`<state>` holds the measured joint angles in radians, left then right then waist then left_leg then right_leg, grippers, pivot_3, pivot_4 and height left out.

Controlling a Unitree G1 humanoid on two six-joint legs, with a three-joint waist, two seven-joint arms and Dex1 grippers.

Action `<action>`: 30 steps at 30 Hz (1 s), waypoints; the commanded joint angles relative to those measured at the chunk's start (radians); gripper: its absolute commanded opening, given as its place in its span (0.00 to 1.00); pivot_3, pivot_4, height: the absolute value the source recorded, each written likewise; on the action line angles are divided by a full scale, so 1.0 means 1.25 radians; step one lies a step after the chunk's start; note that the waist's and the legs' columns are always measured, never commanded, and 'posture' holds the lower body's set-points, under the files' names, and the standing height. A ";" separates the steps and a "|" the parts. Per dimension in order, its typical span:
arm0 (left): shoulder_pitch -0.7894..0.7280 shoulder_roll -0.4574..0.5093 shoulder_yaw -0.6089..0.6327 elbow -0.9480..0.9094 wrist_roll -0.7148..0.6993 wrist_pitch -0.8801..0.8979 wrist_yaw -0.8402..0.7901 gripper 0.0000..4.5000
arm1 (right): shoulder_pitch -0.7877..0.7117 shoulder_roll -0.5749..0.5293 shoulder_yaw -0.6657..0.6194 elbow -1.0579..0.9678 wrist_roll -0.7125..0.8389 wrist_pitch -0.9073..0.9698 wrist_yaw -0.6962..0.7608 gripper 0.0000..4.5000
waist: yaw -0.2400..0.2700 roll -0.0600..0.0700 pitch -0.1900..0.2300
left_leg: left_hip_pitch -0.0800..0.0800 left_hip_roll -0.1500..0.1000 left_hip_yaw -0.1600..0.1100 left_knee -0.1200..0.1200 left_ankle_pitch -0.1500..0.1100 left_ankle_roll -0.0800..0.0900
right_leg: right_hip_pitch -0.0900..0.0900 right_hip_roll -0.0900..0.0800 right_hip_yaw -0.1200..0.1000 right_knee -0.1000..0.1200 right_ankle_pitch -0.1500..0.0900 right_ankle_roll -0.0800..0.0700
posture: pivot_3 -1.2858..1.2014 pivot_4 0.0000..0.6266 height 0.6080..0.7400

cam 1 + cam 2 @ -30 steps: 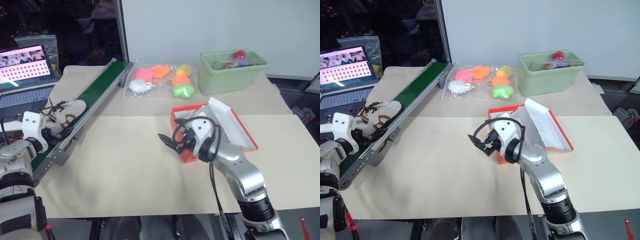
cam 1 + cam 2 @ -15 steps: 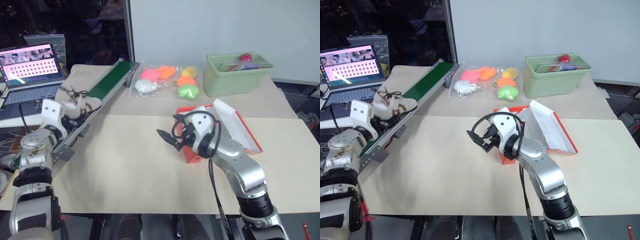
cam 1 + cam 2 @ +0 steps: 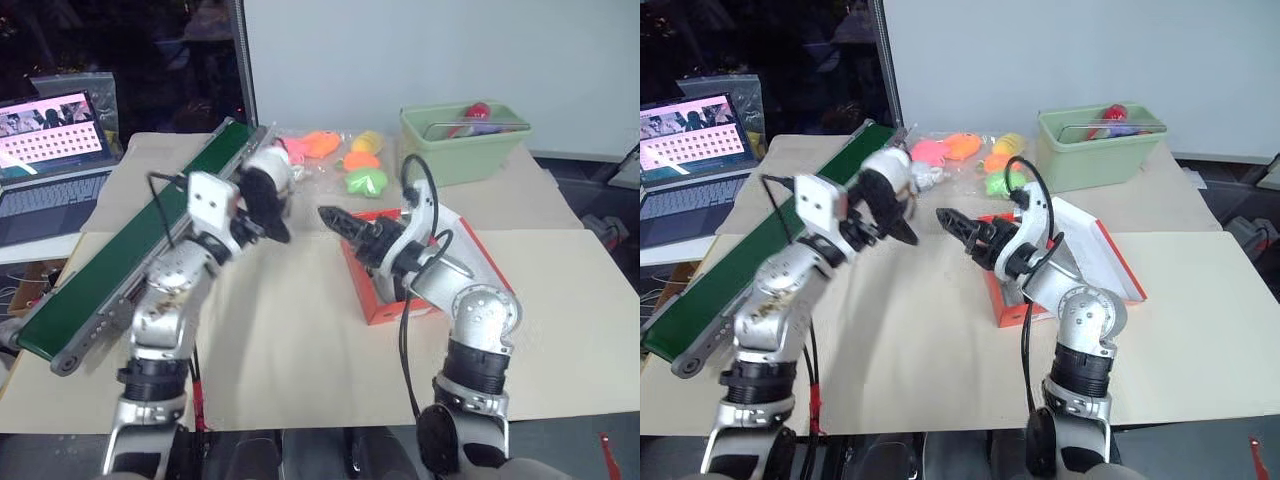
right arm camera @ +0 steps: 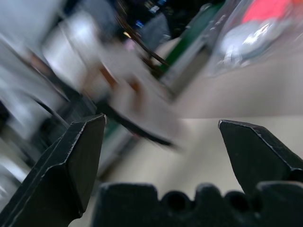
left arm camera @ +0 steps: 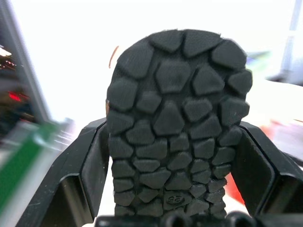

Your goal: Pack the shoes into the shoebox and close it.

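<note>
Small light-grey shoe with black lugged sole (image 3: 265, 190) is pinched sole-side in left gripper (image 5: 177, 156), airborne at 9 o'clock of orange-red cardboard shoebox (image 3: 375, 295). Right gripper (image 3: 335, 217) spread wide, empty, near the toe. Risk: grip looks shallow, probably; a bumped handoff drops it outside.

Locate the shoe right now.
Head views: the shoe is clamped in the left gripper, raised between the green conveyor and the shoebox, facing the open right gripper.
</note>
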<state>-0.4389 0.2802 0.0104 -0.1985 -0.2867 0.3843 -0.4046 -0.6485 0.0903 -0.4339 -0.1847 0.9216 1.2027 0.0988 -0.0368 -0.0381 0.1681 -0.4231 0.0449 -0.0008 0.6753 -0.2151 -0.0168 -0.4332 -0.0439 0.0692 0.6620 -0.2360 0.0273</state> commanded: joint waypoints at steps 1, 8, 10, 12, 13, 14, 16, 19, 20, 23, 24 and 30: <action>-0.018 -0.025 -0.016 -0.066 -0.014 0.010 0.013 0.82 | -0.051 0.048 -0.090 0.048 0.197 0.028 -0.119 1.00 | -0.001 0.000 0.000 | 0.000 0.000 0.000 0.000 0.000 0.000 | 0.000 0.000 0.000 0.000 0.000 0.000 | 0.52 0.24 0.92; -0.059 -0.063 -0.015 -0.056 -0.025 0.015 0.021 0.82 | -0.050 0.034 -0.073 0.094 0.364 -0.021 -0.259 1.00 | -0.011 0.001 0.000 | 0.000 0.000 0.000 0.000 0.000 0.000 | 0.000 0.000 0.000 -0.001 0.000 0.000 | 0.52 0.24 0.92; -0.069 -0.069 -0.008 -0.053 -0.034 0.019 0.023 0.82 | -0.043 0.033 -0.065 0.101 0.405 -0.043 -0.288 1.00 | -0.011 0.001 0.000 | 0.000 0.000 0.000 0.000 0.000 0.000 | 0.000 0.001 0.000 -0.001 0.000 0.000 | 0.52 0.24 0.92; -0.077 -0.071 -0.003 -0.054 -0.040 0.025 0.026 0.82 | -0.033 0.024 -0.048 0.101 0.425 -0.058 -0.303 1.00 | -0.010 0.001 0.000 | 0.000 0.000 0.000 0.000 0.000 0.000 | 0.000 0.001 0.000 -0.002 0.000 0.000 | 0.52 0.24 0.92; -0.079 -0.071 -0.002 -0.055 -0.042 0.028 0.026 0.82 | -0.028 0.019 -0.038 0.101 0.434 -0.066 -0.309 1.00 | -0.009 0.001 0.000 | -0.001 0.000 0.000 0.000 0.000 0.000 | 0.000 0.001 0.000 -0.002 0.000 0.000 | 0.52 0.24 0.92; -0.080 -0.072 0.001 -0.055 -0.046 0.031 0.029 0.82 | -0.023 0.015 -0.030 0.099 0.443 -0.074 -0.315 1.00 | -0.009 0.001 0.000 | -0.001 0.000 0.000 0.000 0.000 0.000 | 0.000 0.001 0.000 -0.003 0.000 0.000 | 0.52 0.24 0.92; -0.080 -0.072 0.005 -0.053 -0.047 0.033 0.029 0.82 | -0.015 0.010 -0.015 0.096 0.460 -0.091 -0.323 1.00 | -0.009 0.001 0.000 | -0.001 0.000 0.000 0.000 0.000 0.000 | 0.000 0.001 0.000 -0.003 0.000 0.000 | 0.52 0.24 0.92; -0.067 -0.060 0.005 -0.042 -0.036 0.030 0.026 0.82 | -0.005 0.000 0.004 0.093 0.474 -0.116 -0.331 1.00 | -0.008 0.001 0.000 | -0.001 0.000 0.000 -0.001 0.000 0.000 | 0.000 0.001 0.000 -0.003 0.000 0.000 | 0.52 0.24 0.92; -0.066 -0.059 0.009 -0.041 -0.038 0.031 0.027 0.82 | -0.002 -0.002 0.008 0.093 0.481 -0.124 -0.334 1.00 | -0.008 0.001 0.000 | -0.001 0.000 0.000 -0.001 0.000 0.000 | 0.000 0.001 0.000 -0.003 0.000 0.000 | 0.52 0.24 0.92; -0.084 -0.053 0.043 -0.031 -0.054 0.037 0.038 0.82 | 0.006 -0.002 0.018 0.093 0.509 -0.153 -0.346 1.00 | -0.008 0.001 0.000 | -0.001 0.000 0.000 -0.001 0.000 0.000 | 0.000 0.001 0.000 -0.004 0.000 0.000 | 0.52 0.24 0.92; -0.099 -0.051 0.060 -0.022 -0.059 0.035 0.044 0.82 | 0.008 0.001 0.018 0.097 0.527 -0.165 -0.354 1.00 | -0.008 0.001 0.000 | -0.001 0.000 0.000 -0.001 0.000 0.000 | 0.000 0.001 0.000 -0.004 0.000 0.000 | 0.52 0.24 0.92; -0.196 -0.010 0.112 0.060 -0.044 -0.005 0.055 0.82 | 0.020 -0.072 0.114 0.053 0.431 -0.179 -0.282 1.00 | -0.007 0.001 0.000 | -0.001 0.000 0.000 -0.001 0.000 0.000 | 0.000 0.001 0.000 -0.004 0.000 0.000 | 0.52 0.24 0.92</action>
<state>-0.6376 0.2510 0.1226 -0.1322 -0.3375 0.4127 -0.3348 -0.6289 0.0593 -0.3769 -0.0389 1.5672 0.9754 -0.3375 -0.0453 -0.0369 0.1686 -0.4246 0.0445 -0.0008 0.6738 -0.2153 -0.0163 -0.4330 -0.0429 0.0693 0.6561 -0.2363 0.0280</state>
